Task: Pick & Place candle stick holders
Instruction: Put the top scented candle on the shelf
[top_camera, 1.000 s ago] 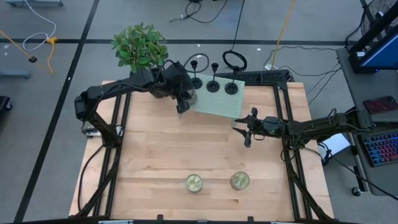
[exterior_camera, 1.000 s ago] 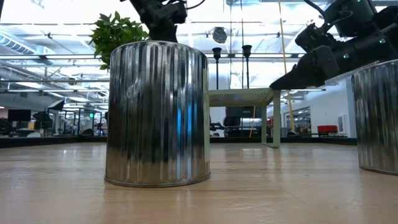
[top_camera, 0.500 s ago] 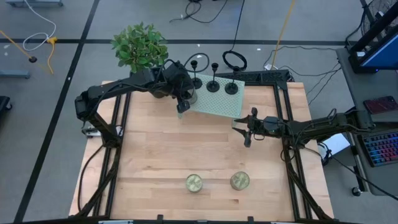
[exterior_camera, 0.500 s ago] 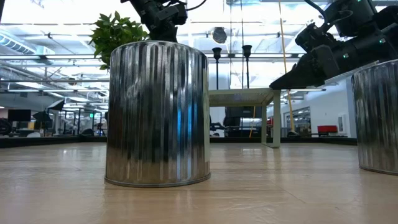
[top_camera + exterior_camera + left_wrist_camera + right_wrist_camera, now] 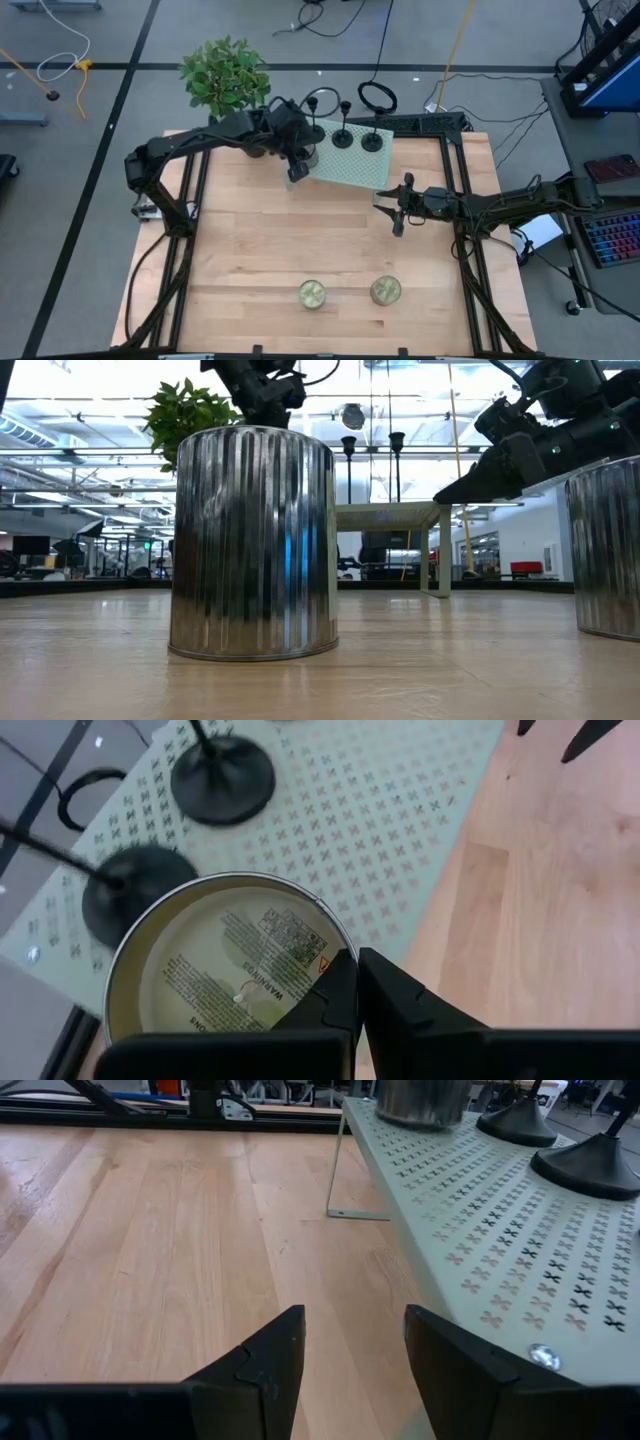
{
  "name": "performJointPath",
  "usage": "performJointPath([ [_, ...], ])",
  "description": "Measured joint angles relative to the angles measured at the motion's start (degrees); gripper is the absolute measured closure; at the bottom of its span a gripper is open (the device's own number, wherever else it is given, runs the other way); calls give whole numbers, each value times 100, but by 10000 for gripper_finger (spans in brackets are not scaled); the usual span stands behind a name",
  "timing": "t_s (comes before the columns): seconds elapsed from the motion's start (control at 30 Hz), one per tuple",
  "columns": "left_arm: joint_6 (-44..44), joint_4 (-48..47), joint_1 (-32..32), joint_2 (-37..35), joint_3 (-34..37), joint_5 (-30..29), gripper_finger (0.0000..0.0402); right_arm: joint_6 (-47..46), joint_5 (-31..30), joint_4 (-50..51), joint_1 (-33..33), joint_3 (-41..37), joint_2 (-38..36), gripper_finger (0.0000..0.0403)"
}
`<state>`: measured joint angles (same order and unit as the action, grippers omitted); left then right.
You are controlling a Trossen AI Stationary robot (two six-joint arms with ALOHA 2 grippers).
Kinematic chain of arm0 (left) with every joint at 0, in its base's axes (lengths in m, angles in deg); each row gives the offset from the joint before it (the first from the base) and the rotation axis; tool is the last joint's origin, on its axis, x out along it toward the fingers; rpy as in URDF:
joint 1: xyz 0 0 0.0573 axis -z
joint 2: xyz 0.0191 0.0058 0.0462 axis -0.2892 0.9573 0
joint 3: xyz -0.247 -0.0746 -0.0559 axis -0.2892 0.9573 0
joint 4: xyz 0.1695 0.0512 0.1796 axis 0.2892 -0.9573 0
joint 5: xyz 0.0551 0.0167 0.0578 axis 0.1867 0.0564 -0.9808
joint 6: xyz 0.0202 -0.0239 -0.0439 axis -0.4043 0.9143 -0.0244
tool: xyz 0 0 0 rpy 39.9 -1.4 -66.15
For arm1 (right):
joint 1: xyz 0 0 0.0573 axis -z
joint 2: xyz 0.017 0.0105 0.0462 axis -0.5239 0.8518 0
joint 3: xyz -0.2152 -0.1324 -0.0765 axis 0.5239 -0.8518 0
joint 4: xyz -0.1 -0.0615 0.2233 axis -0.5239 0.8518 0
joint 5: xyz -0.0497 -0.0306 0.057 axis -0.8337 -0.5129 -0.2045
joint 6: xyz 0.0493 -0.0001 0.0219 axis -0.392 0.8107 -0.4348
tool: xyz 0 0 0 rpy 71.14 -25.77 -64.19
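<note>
Three black candle stick holders (image 5: 318, 130) (image 5: 343, 137) (image 5: 372, 141) stand on their round bases along the far part of a pale green perforated shelf (image 5: 350, 165). Two of the bases show in the left wrist view (image 5: 222, 782) (image 5: 135, 895). A silver jar candle (image 5: 225, 965) stands on the shelf's left end. My left gripper (image 5: 296, 170) (image 5: 355, 982) is shut and grips the jar's rim. My right gripper (image 5: 396, 212) (image 5: 352, 1342) is open and empty, above the wood just off the shelf's near right corner. My left gripper's shut fingertips (image 5: 340, 975) hold the jar candle's rim (image 5: 318, 905), coming from above.
A potted plant (image 5: 225, 75) stands at the far left, beside the left arm. Two more jar candles (image 5: 312, 293) (image 5: 385, 290) stand near the table's near edge and loom large in the low view (image 5: 252, 540) (image 5: 605, 550). Bare wood lies in the table's middle.
My left arm has shifted a little toward the table's right edge at the shelf's left end, its fingers still shut. The holders and the other jar candles have stayed where they were.
</note>
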<state>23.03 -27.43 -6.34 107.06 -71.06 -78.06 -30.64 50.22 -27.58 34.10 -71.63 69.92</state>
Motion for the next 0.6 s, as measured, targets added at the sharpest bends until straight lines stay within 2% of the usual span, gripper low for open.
performJointPath([
  [0.13,-11,-113,-3,-2,0,-24,397,113,0,-2,0,0,2,239],
  [0.37,-46,-148,-3,-2,0,-23,363,105,0,-2,0,0,0,239],
  [0.6,-173,-102,-3,-2,0,-25,359,105,1,-2,1,0,0,239],
])
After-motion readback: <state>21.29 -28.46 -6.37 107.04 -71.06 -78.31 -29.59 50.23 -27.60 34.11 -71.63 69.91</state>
